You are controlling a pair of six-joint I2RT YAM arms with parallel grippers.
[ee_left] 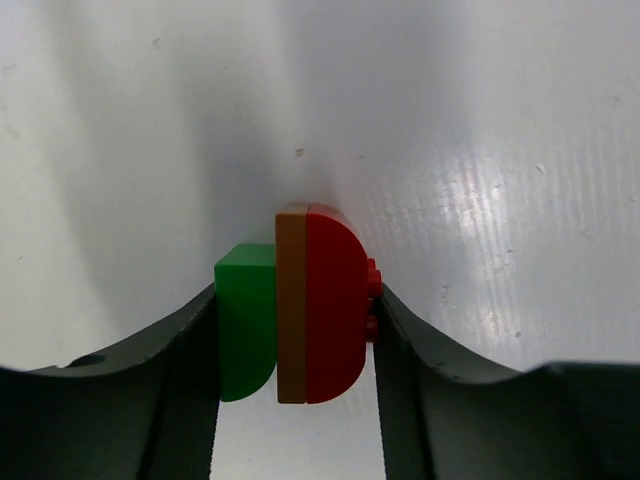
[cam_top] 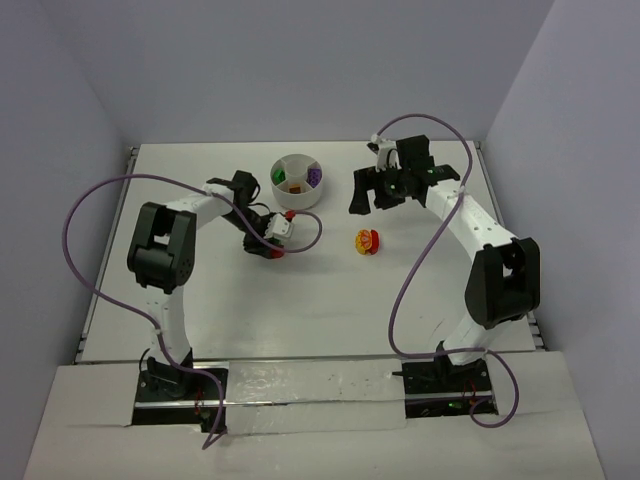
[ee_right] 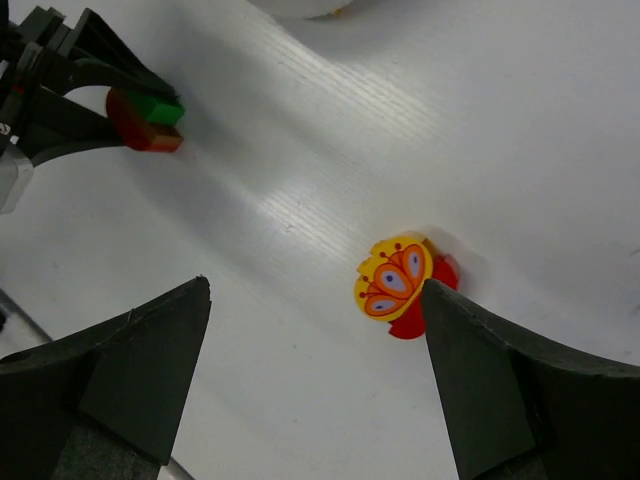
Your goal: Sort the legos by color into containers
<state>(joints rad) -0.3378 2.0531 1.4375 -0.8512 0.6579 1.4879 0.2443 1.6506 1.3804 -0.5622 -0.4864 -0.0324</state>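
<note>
The lego stack (ee_left: 310, 310) is three bricks stuck side by side: green, orange-brown and red. It sits close to the white bowl (cam_top: 297, 200), on the side nearer the arm bases and a little to the left, not touching it. A yellow-and-red lego (cam_top: 367, 241) with a butterfly picture lies flat on the counter (cam_top: 300, 310). It is also on the near side of the bowl, off to the right and well apart from it. Inside the bowl are a green piece (cam_top: 278, 175), an orange-brown piece (cam_top: 296, 185) in the middle and a purple piece (cam_top: 314, 177) on the right. A purple cable (cam_top: 80, 215) loops out beside each arm.

From above, the left arm's wrist covers most of the stack, and only a bit of red shows. In the right wrist view, the top edge cuts off the bowl. I cannot tell if the stack rests on the counter or is lifted.

The left pincer (ee_left: 295, 320) grips the stack, with one finger on the green brick and the other on the red brick's bumps. The right pincer (ee_right: 315, 290) hangs to the right of the bowl, wide open and holding nothing. The yellow-and-red lego lies on the counter below it and shows between its two fingers.
</note>
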